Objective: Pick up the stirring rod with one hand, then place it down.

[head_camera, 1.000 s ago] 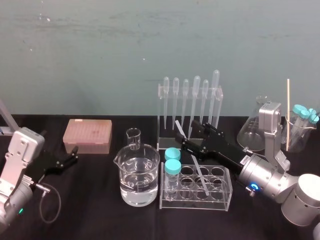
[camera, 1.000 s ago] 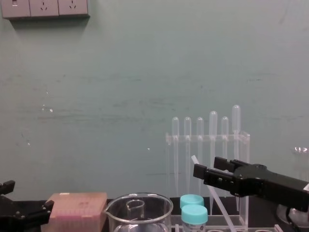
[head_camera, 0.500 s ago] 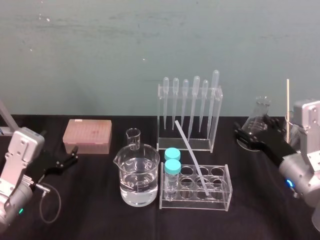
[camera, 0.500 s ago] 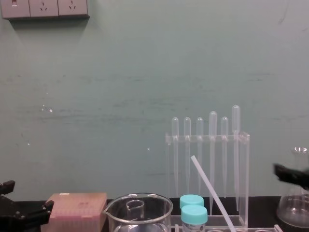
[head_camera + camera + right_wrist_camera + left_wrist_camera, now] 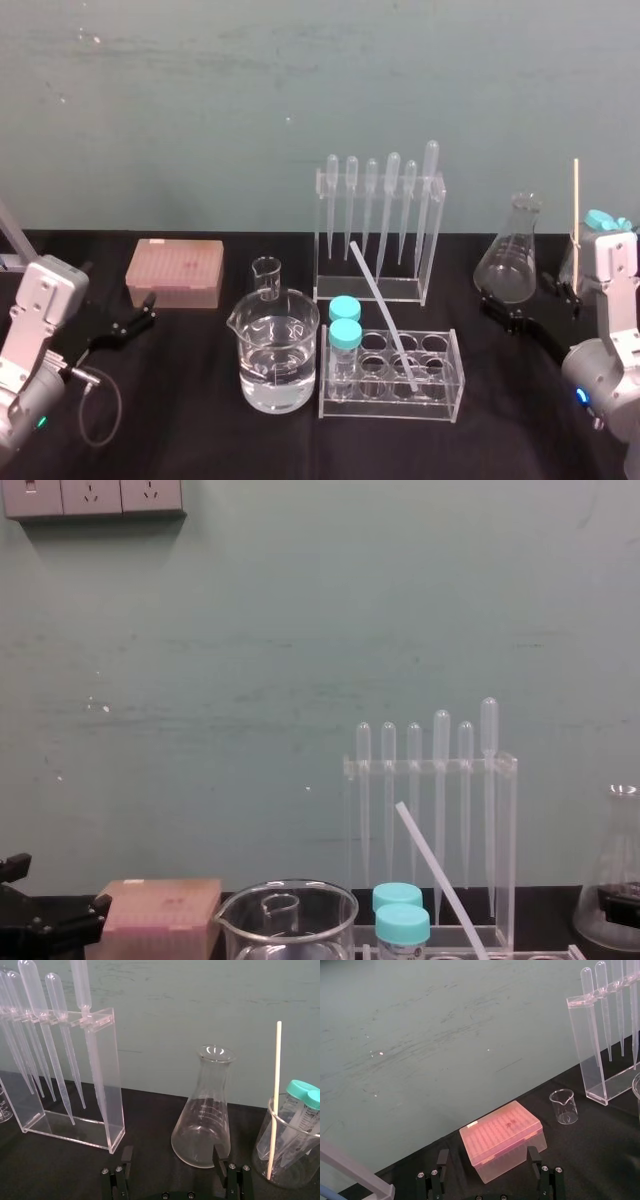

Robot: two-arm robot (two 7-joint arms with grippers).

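The stirring rod point(image 5: 383, 312) is a thin translucent-white stick leaning in the clear tube rack point(image 5: 440, 395), its top tilted back-left toward the pipette stand; it also rises at a slant in the chest view point(image 5: 430, 865). My right gripper point(image 5: 535, 305) is at the right, apart from the rod and just in front of the conical flask point(image 5: 508, 255). In the right wrist view point(image 5: 172, 1160) its fingers stand open with nothing between them. My left gripper point(image 5: 140, 315) rests parked at the left, open in the left wrist view point(image 5: 488, 1160).
A water-filled beaker point(image 5: 278, 350) and a small beaker point(image 5: 266, 278) stand left of the tube rack. The pipette stand point(image 5: 375, 225) is behind it, a pink tip box point(image 5: 175, 272) at the back left. A beaker with capped tubes and a wooden stick point(image 5: 287, 1152) is at the far right.
My right gripper drew back to the right, away from the rod and the tube rack, to a spot by the flask. The rod stays leaning in the rack. The left arm has not moved.
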